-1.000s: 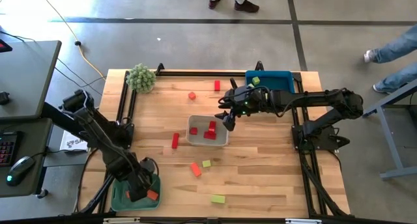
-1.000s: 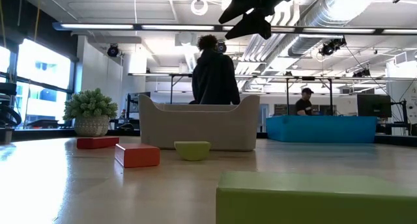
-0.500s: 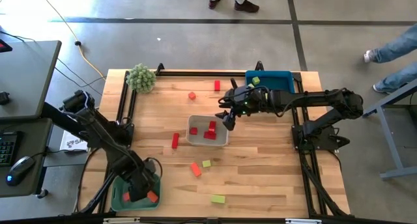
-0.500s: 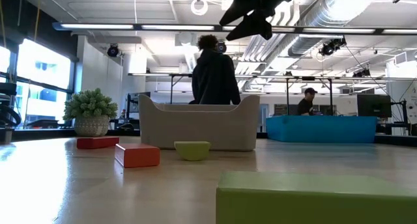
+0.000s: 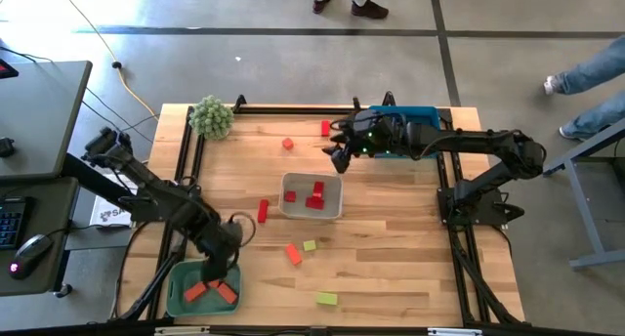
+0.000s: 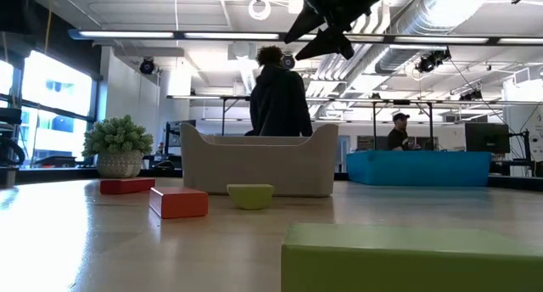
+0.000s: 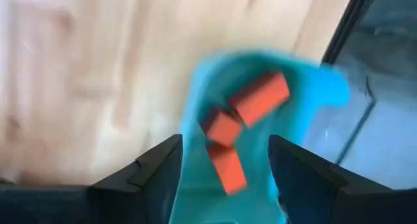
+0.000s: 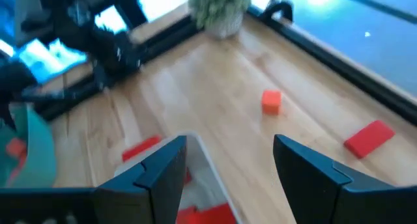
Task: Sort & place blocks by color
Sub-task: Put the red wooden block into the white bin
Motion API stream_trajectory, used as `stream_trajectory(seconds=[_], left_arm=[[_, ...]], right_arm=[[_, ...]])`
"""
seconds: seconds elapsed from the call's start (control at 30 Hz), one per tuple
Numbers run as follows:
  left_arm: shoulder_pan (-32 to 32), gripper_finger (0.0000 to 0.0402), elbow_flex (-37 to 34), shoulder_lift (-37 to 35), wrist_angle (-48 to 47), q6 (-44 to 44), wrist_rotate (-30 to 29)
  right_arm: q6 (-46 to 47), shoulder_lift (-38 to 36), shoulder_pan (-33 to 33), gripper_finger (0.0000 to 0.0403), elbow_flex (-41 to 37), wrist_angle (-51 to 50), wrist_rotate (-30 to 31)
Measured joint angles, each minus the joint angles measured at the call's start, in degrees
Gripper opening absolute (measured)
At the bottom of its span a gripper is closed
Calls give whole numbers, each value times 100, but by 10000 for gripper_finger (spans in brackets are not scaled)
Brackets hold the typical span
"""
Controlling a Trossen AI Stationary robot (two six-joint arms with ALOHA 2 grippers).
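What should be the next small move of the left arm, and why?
Probably the left end effector should move toward the orange-red block lying on the wood, near the middle of the table. Its fingers are open and empty above the green tray, which already holds three orange-red blocks. The right end effector hovers open near the table's far edge, closer to the two red blocks there.

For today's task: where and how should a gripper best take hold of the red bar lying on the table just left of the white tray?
Probably from straight above, fingers closing across the narrow width of the red bar at its middle. It lies flat with open wood on both long sides, clear of the white tray, so both fingers should fit.
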Motion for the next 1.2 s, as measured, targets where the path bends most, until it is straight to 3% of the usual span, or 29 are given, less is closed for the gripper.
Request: stream_trajectory(seconds=[0.43, 0.67, 0.87, 1.07, 1.2], left_arm=[[2052, 214, 2, -783, -282, 2071, -2106], [3275, 214, 2, -861, -119, 2907, -2857], [4134, 214, 2, -863, 301, 3381, -2882], [4583, 214, 2, -862, 383, 2357, -2273], [4616, 214, 2, -855, 378, 1592, -1987]], right_arm=[[-41, 0, -648, 216, 0, 1611, 0], [-140, 6, -847, 216, 40, 1763, 307], [-499, 115, -847, 216, 571, 1563, 787], [-462, 344, -918, 216, 1188, 515, 1436], [-132, 491, -1073, 216, 1446, -326, 1538]])
